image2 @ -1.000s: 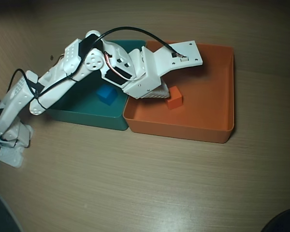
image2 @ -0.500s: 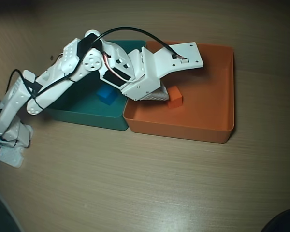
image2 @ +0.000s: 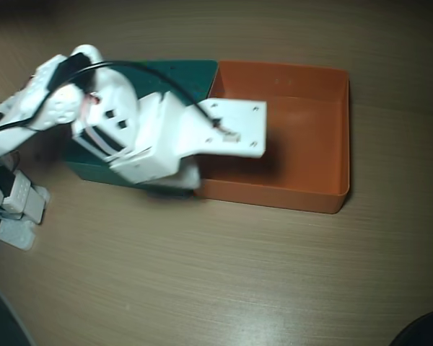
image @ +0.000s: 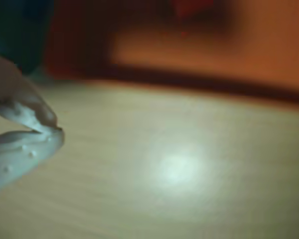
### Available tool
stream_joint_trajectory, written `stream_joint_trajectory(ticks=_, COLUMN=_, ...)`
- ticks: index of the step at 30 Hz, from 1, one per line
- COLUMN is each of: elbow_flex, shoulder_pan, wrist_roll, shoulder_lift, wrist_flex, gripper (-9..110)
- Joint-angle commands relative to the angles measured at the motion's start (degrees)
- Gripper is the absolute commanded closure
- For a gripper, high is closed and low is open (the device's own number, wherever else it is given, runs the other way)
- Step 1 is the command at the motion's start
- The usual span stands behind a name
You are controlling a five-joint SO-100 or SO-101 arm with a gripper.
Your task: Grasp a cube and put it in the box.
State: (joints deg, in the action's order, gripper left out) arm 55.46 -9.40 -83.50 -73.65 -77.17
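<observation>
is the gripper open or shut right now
Shut: in the wrist view the gripper's fingertips meet, nothing between them, above bare table.

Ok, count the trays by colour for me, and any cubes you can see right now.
Orange tray: 1
Teal tray: 1
Cubes in plain sight: 0 (the arm covers part of both trays)
Total: 2

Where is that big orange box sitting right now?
In the overhead view the orange box sits on the wooden table, upper right of centre, its left wall against the teal tray; the white arm overhangs its left part.
</observation>
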Motion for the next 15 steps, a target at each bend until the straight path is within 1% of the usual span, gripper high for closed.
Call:
stream_joint_trajectory(ticks=1, elbow_flex=10.9, shoulder_pan=4.0, wrist_roll=-0.5, shoulder_lift=-16.2, wrist_flex=0.7, gripper=107)
stream_joint_trajectory(ticks=7, elbow_flex=31.9, shoulder_pan=9.2, wrist_roll=-0.6, shoulder_lift=-31.9, wrist_flex=2.1, gripper=107)
stream_joint_trajectory(ticks=15, elbow_flex=63.5, shoulder_pan=11.2, wrist_roll=-0.5, shoulder_lift=-50.2, wrist_flex=17.9, gripper=107)
